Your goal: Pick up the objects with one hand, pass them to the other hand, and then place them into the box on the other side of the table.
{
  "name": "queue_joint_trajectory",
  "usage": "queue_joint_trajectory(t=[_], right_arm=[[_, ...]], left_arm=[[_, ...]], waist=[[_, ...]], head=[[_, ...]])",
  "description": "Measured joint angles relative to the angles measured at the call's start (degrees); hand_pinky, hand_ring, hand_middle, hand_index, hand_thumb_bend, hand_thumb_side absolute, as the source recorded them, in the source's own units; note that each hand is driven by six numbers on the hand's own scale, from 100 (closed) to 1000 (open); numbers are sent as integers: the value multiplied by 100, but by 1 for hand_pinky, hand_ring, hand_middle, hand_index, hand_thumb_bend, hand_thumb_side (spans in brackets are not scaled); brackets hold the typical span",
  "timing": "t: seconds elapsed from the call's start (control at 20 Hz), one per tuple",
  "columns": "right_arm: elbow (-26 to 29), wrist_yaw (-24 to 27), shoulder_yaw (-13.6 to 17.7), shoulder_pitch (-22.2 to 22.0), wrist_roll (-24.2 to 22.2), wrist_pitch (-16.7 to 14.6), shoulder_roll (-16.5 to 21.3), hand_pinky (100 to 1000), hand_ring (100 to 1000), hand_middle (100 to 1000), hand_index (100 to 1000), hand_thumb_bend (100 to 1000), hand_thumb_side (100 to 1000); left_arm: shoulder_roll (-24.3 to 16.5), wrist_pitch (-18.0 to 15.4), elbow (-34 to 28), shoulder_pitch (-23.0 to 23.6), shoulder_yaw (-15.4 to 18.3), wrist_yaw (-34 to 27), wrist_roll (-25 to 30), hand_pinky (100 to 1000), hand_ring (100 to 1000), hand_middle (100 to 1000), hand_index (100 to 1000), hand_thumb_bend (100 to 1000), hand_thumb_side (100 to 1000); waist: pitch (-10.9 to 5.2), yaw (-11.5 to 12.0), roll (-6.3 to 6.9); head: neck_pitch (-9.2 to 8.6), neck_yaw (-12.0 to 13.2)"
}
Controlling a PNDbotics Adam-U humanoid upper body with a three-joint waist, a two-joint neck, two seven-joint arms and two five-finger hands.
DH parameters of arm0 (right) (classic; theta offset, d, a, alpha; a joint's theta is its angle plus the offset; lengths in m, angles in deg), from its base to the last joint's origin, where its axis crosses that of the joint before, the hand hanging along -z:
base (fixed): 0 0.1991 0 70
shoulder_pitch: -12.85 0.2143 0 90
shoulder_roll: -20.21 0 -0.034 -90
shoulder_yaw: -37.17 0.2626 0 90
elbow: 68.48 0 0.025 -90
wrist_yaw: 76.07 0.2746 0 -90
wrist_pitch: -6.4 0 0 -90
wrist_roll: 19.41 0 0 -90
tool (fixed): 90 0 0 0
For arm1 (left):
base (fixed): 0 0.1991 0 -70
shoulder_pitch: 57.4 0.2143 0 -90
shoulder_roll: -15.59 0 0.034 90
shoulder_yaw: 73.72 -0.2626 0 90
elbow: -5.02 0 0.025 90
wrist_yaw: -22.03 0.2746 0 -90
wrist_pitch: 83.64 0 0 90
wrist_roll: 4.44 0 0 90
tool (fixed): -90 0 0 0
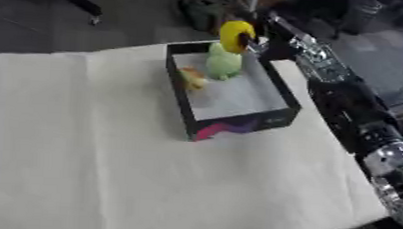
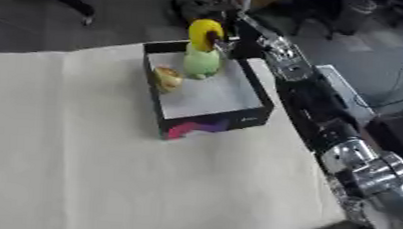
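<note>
— Yellow toy [image 1: 236,36], where is it sitting right now?

— It is hanging over the far end of the black box [image 1: 280,99], up in the right hand [image 1: 260,44], whose fingers are curling around it. The arm is reaching in along the table's right edge.

— And what is lying in the box?

— A pale green, pear-shaped thing [image 1: 223,62] is resting against the far wall, directly under the yellow toy. A small yellow-orange object [image 2: 166,78] is lying by the left wall. The box itself is standing near the far right corner of the white-covered table [image 1: 106,156].

— The left hand?

— Not showing anywhere I am looking.
</note>
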Motion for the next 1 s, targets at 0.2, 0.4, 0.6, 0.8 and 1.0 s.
queue_joint_trajectory(t=[0.2,0.4,0.6,0.8,1.0], right_arm=[[-91,-806,3,-76,206,-403,83,921,1000,713,1000,100,241],[-92,-1715,90,-88,581,-778,141,971,1000,818,1000,100,133],[-91,-2298,159,-119,854,-1051,141,969,1000,832,1000,100,106],[-5,-2267,222,-209,984,-1181,136,987,1000,845,1000,100,304],[696,-843,308,-551,704,-762,31,1000,1000,915,1000,100,470]], left_arm=[[0,55,-53,2,38,1,-29,767,713,741,833,552,307],[-1,97,-74,7,68,11,-46,768,715,742,834,554,307],[-1,134,-108,15,90,16,-66,767,715,742,835,553,307],[-1,188,-175,62,159,16,-103,763,710,740,834,542,319],[-1,335,-247,173,331,-65,-157,760,701,749,845,491,390]], waist=[[0,18,-13],[0,23,-33],[0,38,-34],[-1,67,-36],[-1,106,-43]], head=[[81,46],[148,106],[191,168],[202,246],[220,480]])
